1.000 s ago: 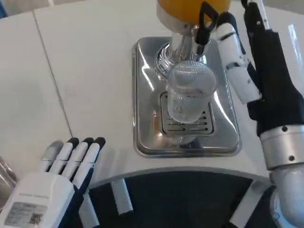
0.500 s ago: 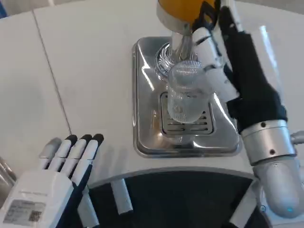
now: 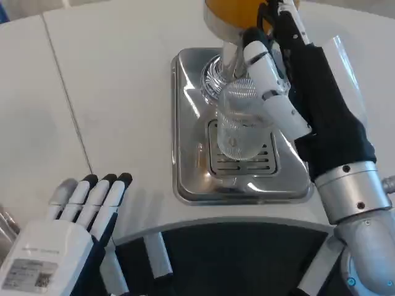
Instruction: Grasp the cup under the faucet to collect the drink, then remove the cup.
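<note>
- Right hand (image 3: 290,92) has swung in from 3 o'clock since a sec ago; fingers (image 3: 268,77) now lie against the cup (image 3: 242,123), open. Can't tell if the grip is firm yet.
- Cup stands on drip tray (image 3: 185,123) grate, under faucet (image 3: 233,58) w/ orange tank (image 3: 237,9) at 12 o'clock. Looks empty, so collecting not done.
- Left hand (image 3: 68,240) hovers at 7 o'clock above desk (image 3: 111,74), fingers straight, holding nothing.
- Faucet body sits close to the fingers; tight fit.

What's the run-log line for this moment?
stage: reaching for cup | cup: upright on tray, empty | right hand: against cup's side, grip unclear | left hand: idle above table, holds nothing
</note>
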Robot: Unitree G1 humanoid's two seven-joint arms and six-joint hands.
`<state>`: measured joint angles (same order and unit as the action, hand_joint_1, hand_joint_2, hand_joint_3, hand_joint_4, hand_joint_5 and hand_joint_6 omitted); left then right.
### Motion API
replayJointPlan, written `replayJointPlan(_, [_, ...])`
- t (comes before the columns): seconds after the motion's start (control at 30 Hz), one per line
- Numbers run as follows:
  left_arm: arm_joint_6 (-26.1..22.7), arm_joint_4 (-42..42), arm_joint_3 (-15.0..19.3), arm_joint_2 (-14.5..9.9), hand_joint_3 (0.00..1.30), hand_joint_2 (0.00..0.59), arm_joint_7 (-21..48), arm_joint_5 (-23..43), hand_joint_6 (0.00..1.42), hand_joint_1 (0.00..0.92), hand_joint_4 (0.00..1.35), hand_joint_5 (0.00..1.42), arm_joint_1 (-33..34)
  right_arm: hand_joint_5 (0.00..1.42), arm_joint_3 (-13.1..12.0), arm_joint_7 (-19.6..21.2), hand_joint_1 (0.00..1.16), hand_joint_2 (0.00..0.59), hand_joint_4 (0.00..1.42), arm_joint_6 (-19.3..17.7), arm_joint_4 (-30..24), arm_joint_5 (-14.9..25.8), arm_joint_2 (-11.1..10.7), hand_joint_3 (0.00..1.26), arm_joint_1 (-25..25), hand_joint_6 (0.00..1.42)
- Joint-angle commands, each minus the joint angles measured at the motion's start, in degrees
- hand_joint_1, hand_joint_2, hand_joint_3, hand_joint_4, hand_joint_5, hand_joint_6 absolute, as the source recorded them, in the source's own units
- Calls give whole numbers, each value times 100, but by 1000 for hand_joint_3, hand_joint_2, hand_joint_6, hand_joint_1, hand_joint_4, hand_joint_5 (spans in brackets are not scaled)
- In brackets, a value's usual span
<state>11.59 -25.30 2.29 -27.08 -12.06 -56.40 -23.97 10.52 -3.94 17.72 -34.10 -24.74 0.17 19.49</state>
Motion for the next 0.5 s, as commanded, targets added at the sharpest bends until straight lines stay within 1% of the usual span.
replayJointPlan(0.03, [21,59,18,18,0,71,-54,51,0,0,0,0,-36,0,-21,-13,107,560,0,71,14,103,1,0,-67,0])
replayJointPlan(0.2, [33,55,36,9,0,71,-63,62,0,0,0,0,-39,0,-42,-8,112,560,0,51,156,135,-46,0,9,0])
replayJointPlan(0.27, [45,55,43,6,0,71,-68,69,0,0,0,0,-43,0,-39,-56,112,559,0,68,171,127,-121,0,49,0])
replayJointPlan(0.3, [49,55,45,5,0,71,-70,70,0,0,0,0,-43,0,-36,-88,96,545,0,88,167,120,-162,0,74,0])
replayJointPlan(0.37, [58,57,47,7,0,71,-71,73,0,0,0,0,-38,0,-20,-119,22,518,0,125,146,79,-224,0,107,0])
replayJointPlan(0.47, [68,57,41,16,0,71,-64,83,0,0,0,0,-17,0,66,-317,0,518,0,294,40,-115,-436,0,200,0])
replayJointPlan(0.5, [72,57,33,19,0,71,-62,84,0,0,0,0,-8,0,119,-421,0,518,0,330,-7,-234,-556,0,232,0])
